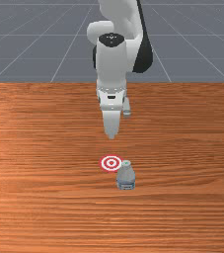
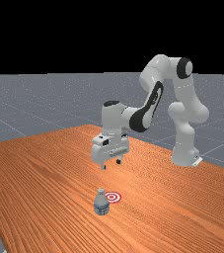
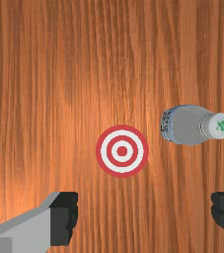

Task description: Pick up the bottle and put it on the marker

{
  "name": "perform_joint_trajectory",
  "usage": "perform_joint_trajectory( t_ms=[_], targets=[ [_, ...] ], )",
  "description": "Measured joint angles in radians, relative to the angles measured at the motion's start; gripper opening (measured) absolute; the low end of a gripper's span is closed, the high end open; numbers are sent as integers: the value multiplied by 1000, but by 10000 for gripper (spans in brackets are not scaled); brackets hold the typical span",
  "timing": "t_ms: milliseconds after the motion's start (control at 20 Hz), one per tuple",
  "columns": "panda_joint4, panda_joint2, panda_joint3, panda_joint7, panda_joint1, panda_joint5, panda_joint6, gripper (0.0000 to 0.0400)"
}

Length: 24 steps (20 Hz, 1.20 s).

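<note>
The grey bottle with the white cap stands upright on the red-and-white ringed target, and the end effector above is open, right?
Not on the target: the wrist view shows the bottle beside it, with wood between them. The bottle does stand upright, and the end effector above is open.

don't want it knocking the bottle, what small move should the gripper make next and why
I'd ease the gripper across until it's over the bottle, before lowering: it hangs open above the table, and the wrist view shows the bottle outside the space between the fingers, standing beside the marker.
</note>
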State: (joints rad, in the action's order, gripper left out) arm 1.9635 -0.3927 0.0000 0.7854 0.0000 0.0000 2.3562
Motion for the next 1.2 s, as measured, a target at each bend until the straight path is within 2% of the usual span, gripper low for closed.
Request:
perform_joint_trajectory(
  t_ms=[50, 100, 150, 250, 300, 350, 400, 500, 550, 700, 750, 800, 850, 950, 1000, 1050, 1100, 1200],
  targets=[
    [0, -5, 0, 0, 0, 0, 10, 243],
    [1, -10, 0, 0, 0, 0, 14, 148],
    [2, -12, 0, 0, 0, 0, 15, 90],
    [3, -16, 0, 0, 0, 0, 20, 33],
    [3, -17, 3, 5, -3, 6, 19, 177],
    [8, -14, 0, 0, 0, 0, 27, 265],
    [7, -15, 0, 0, 0, 0, 25, 318],
    [9, -14, 0, 0, 0, 0, 28, 370],
    [4, -14, -9, -19, 10, -21, 17, 382],
    [68, 55, -1, -2, 1, -1, 93, 396],
    [66, 81, -1, -2, 1, -1, 68, 398],
    [-13, 74, 24, 70, -29, 89, -92, 398],
    [52, 132, 1, 5, -2, 6, 16, 400],
    [2, 149, 1, 4, -2, 6, -83, 400],
    [-4, 158, 1, 4, -2, 6, -94, 400],
    [-40, 147, -5, -22, 7, -29, -151, 400],
    [-87, 124, 1, 2, -1, 3, -220, 400],
    [-116, 102, 1, 1, -1, 3, -257, 400]
  ],
)
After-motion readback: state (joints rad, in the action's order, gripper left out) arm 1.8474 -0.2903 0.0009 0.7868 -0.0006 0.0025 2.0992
